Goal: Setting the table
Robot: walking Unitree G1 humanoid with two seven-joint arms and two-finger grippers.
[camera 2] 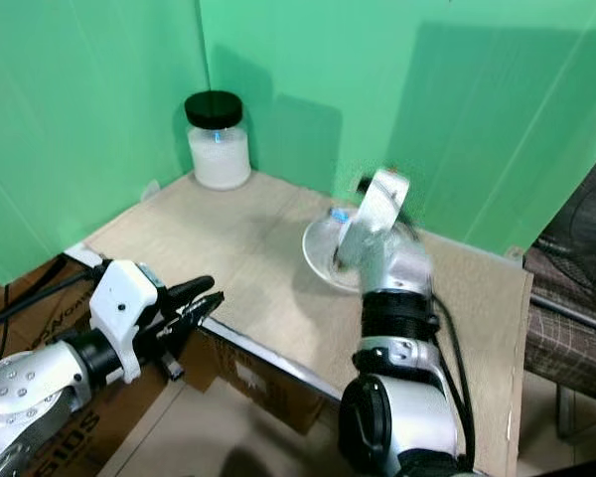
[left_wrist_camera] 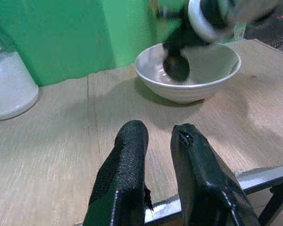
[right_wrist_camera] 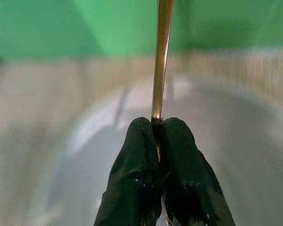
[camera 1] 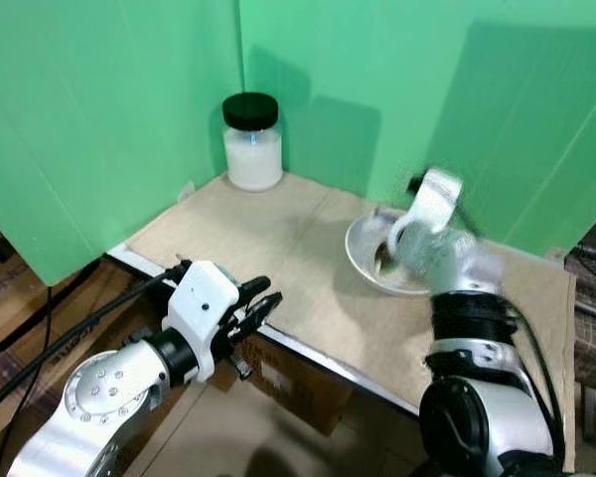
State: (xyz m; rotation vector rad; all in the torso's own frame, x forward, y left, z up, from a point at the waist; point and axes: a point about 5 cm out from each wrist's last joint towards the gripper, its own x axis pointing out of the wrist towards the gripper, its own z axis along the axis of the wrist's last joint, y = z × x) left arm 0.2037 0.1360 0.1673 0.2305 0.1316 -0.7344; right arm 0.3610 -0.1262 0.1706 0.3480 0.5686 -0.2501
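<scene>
Currently: right end effector (right_wrist_camera: 158, 123) clamped on a thin metal utensil handle (right_wrist_camera: 161, 56), poised over the white bowl (left_wrist_camera: 188, 70).
Detail: bowl sits on the tabletop (camera 1: 278, 248) toward the rear right; black-lidded jar (camera 1: 251, 141) in the back corner; left end effector (left_wrist_camera: 155, 136) idle at the near edge, fingers slightly parted. Step judged: lifting the utensil out of the bowl.

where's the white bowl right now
The white bowl sits on the table's right side near the green back wall, under the right gripper; the jar stands far left.
</scene>
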